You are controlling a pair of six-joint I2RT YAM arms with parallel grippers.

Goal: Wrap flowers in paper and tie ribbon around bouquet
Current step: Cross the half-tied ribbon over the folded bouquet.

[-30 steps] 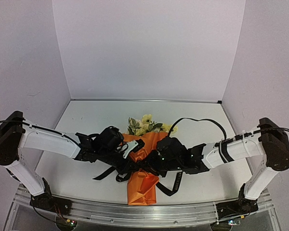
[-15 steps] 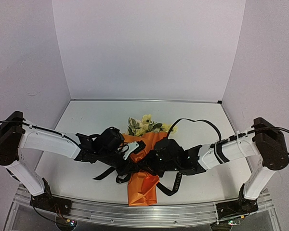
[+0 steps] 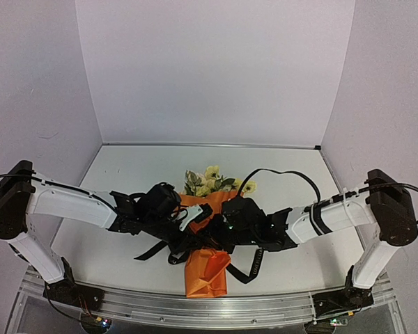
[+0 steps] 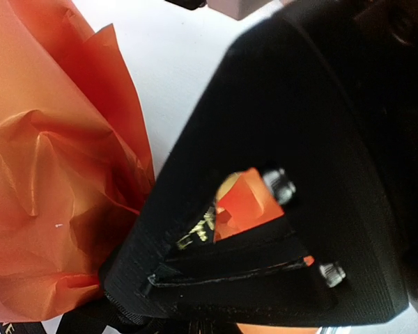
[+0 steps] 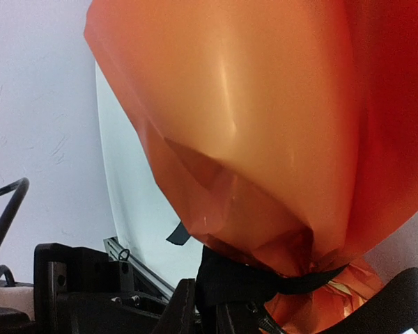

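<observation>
Wrapping's done: your bouquet [image 3: 207, 268] lies on the surface [image 3: 125, 174] between the arms, flowers [image 3: 210, 179] at the far end. The ribbon [image 5: 265, 282] circles its waist, ends trailing loose, so the knot looks untied. Left claw [image 3: 188, 217] is clamped tight; right claw [image 3: 219, 229], I cannot tell.

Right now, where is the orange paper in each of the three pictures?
Top view: orange paper, low centre.
Left wrist: paper fills the left side, crumpled.
Right wrist: paper fills the upper right.
Shared landmark: the black ribbon.
</observation>
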